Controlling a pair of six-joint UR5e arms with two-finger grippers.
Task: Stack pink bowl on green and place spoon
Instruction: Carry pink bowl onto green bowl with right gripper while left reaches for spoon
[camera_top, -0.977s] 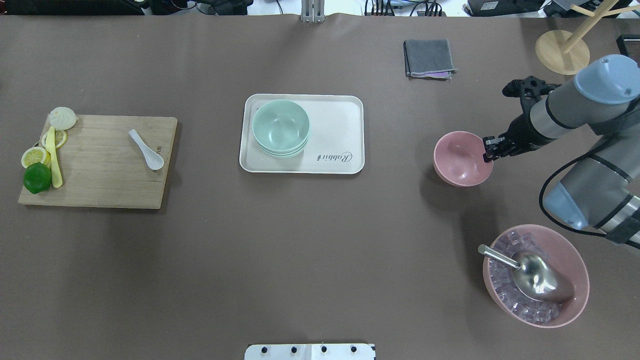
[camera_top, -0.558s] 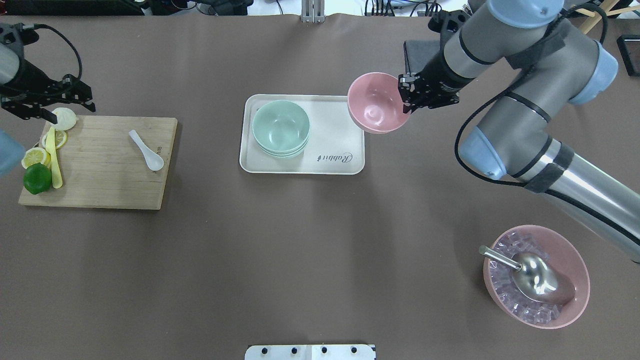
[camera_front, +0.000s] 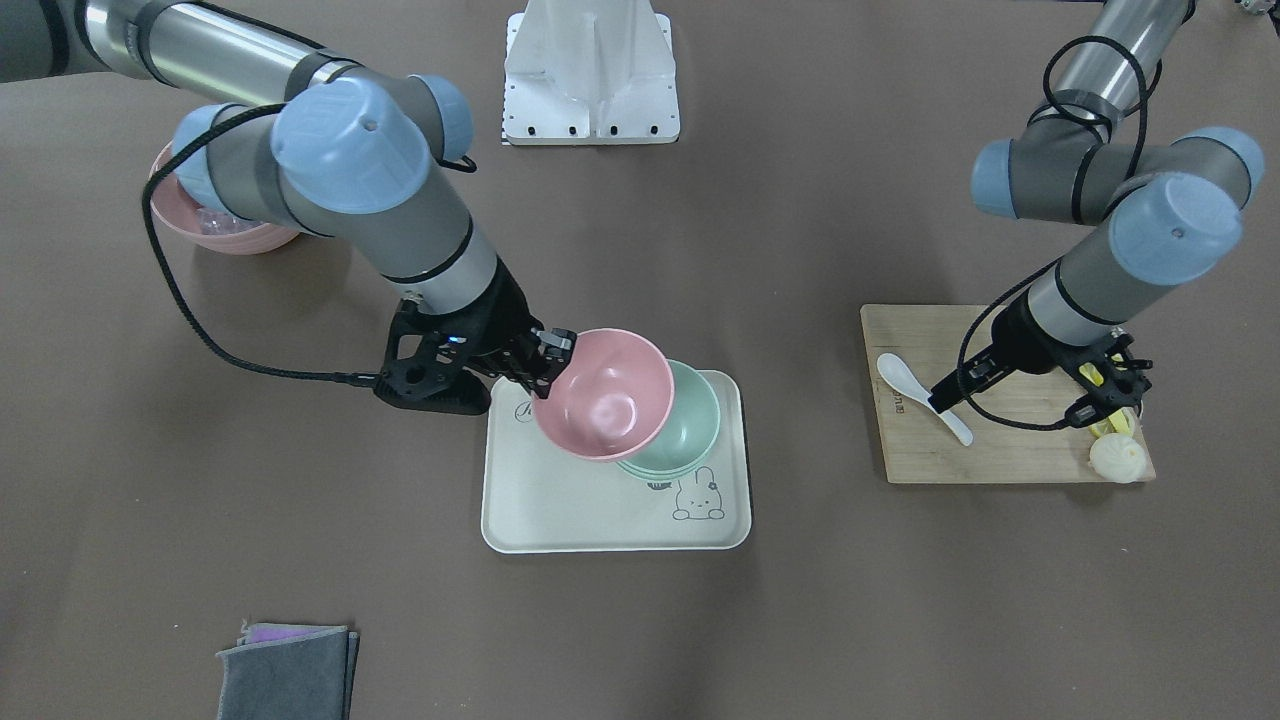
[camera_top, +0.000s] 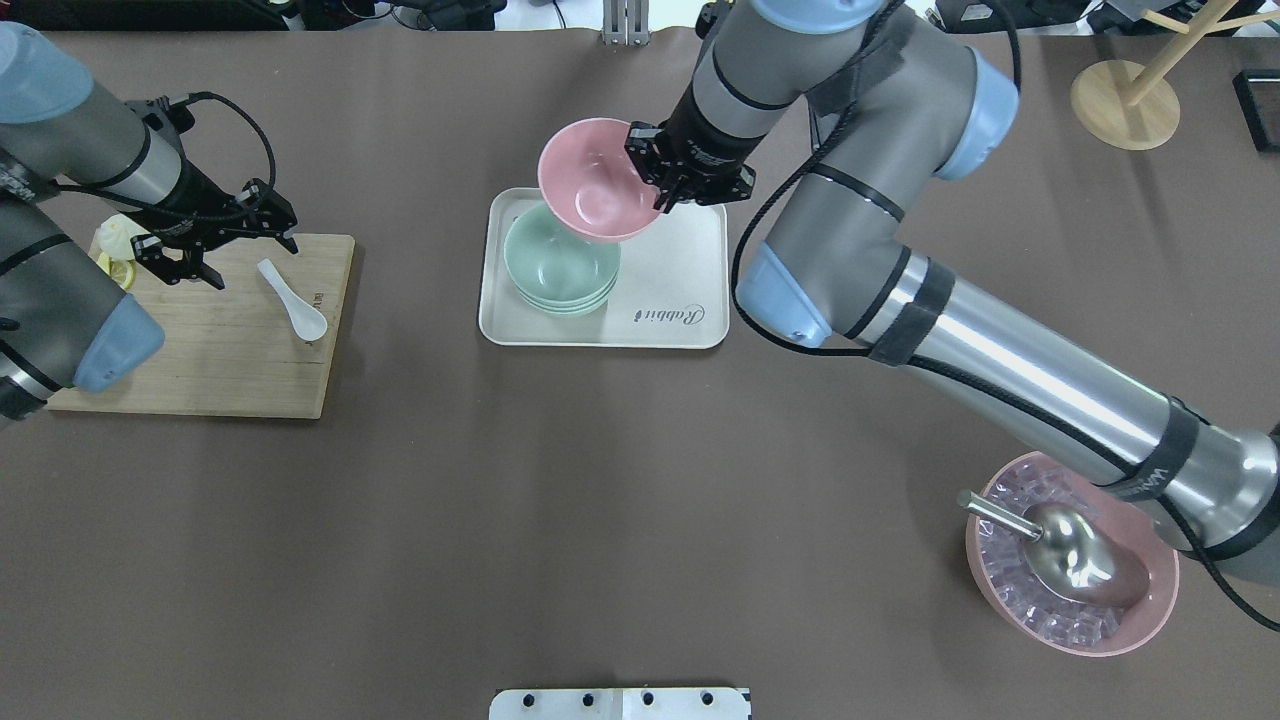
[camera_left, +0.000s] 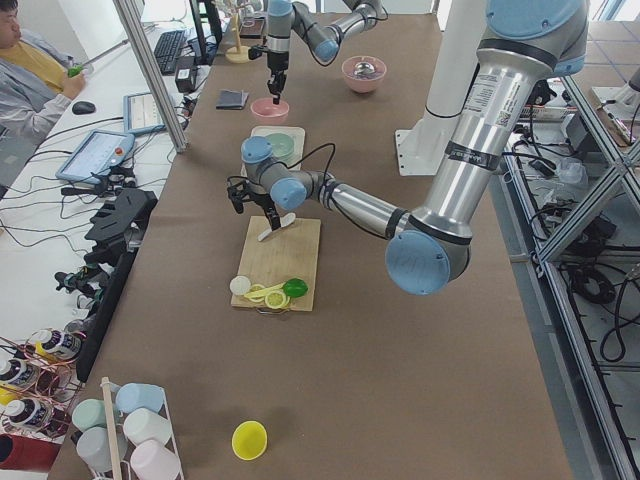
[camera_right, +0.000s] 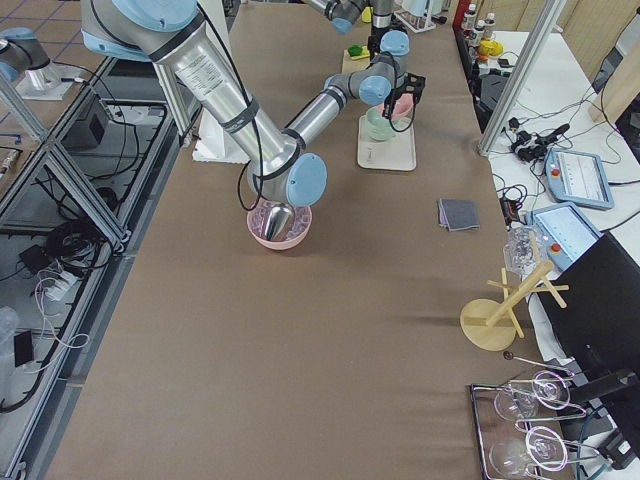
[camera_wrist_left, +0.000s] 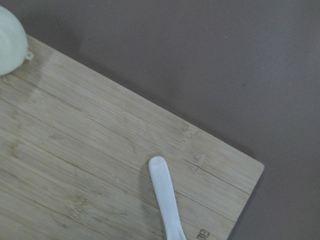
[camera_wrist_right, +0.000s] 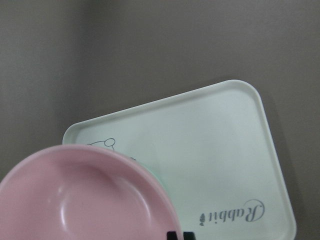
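Observation:
My right gripper (camera_top: 665, 187) is shut on the rim of the pink bowl (camera_top: 595, 180) and holds it tilted in the air, partly over the stacked green bowls (camera_top: 558, 268) on the white tray (camera_top: 680, 270). In the front view the pink bowl (camera_front: 603, 395) overlaps the green bowls (camera_front: 690, 425) and hangs above them. The white spoon (camera_top: 293, 298) lies on the wooden cutting board (camera_top: 200, 360). My left gripper (camera_top: 240, 255) is open and hovers over the spoon's handle end. The left wrist view shows the spoon's handle (camera_wrist_left: 167, 195) on the board.
A large pink bowl of ice cubes (camera_top: 1070, 550) with a metal scoop stands at the near right. A bun (camera_front: 1115, 458) and lemon slices sit on the board's outer end. A grey cloth (camera_front: 285, 675) and a wooden stand (camera_top: 1125, 100) are at the far right.
My right arm carried the pink bowl leftward from the table's right side to above the tray and green bowls. My left arm came in and moved over the board to the spoon.

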